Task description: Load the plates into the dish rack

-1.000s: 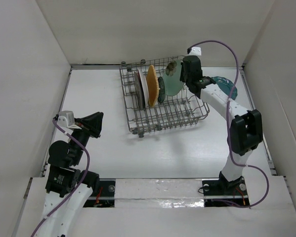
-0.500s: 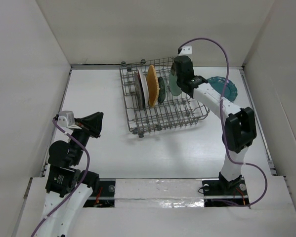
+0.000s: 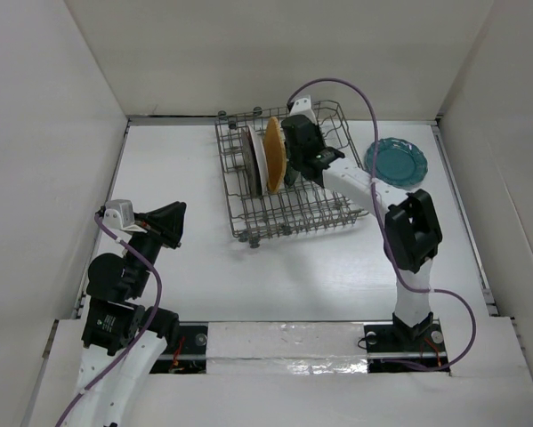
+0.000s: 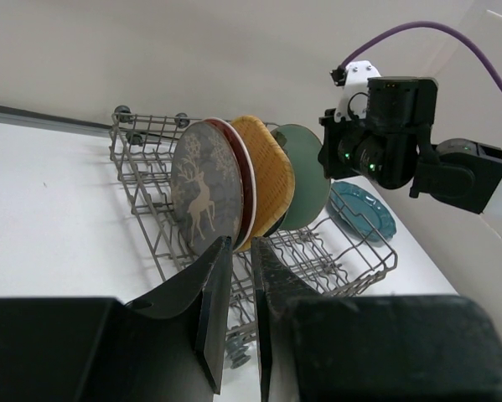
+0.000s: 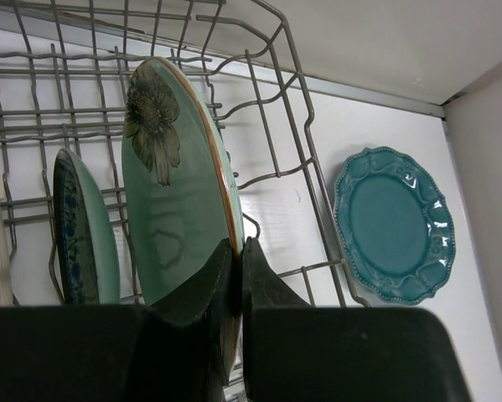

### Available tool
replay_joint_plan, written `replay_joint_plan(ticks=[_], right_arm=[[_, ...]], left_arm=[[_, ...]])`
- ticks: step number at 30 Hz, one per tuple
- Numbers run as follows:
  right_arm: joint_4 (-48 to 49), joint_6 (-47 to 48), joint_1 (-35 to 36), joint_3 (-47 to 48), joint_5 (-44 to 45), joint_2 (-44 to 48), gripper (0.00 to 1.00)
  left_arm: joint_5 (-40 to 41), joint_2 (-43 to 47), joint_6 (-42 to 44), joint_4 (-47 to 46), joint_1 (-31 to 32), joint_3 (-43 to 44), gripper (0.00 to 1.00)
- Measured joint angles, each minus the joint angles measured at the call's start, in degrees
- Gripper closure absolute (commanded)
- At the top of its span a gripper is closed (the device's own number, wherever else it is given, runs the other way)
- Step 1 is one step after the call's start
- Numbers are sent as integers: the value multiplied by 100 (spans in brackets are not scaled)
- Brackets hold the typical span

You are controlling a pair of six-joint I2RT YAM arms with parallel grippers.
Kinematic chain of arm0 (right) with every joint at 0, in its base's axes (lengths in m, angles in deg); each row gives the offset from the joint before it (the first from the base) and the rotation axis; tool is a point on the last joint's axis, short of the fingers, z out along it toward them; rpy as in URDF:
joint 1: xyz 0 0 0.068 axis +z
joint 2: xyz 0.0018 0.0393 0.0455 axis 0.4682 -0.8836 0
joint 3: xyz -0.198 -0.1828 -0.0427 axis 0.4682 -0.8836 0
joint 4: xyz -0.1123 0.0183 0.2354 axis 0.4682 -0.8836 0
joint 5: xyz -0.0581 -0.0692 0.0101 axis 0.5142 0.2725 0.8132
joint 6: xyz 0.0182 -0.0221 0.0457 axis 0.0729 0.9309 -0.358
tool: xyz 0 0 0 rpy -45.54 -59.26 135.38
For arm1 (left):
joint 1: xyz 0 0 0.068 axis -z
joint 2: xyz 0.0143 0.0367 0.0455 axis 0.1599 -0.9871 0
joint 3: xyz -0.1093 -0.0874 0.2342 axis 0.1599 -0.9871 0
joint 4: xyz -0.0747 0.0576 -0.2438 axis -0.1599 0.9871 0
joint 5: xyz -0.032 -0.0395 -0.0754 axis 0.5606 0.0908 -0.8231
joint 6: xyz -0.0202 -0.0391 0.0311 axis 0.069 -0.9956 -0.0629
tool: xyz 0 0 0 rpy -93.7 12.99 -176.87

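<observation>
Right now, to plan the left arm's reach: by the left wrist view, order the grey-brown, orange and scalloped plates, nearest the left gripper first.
1. Grey-brown plate, front of the rack row.
2. Orange plate, behind it.
3. Scalloped plate, on the table past the rack.

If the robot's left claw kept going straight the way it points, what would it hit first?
Probably the wall beyond the dish rack: the left gripper points above the rack's near wire wall, with the grey-brown deer plate standing just behind it. Depth is unclear, though.
</observation>
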Motion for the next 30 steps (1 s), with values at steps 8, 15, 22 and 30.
replay_joint_plan(ticks=[8,15,22,30], right_arm=[[79,144,306,-15,538,-177,78],[227,-295,369,-31,669,-111,64],[96,-1110,22,-579,-275,636,46],[1471,-2599,-1952,-2962,-2247,3018,100]], left_arm=[[2,-4,0,0,0,0,87],[0,-9,0,0,0,0,87],[0,-11,-2,0,0,0,87],[-4,-11,0,0,0,0,90]])
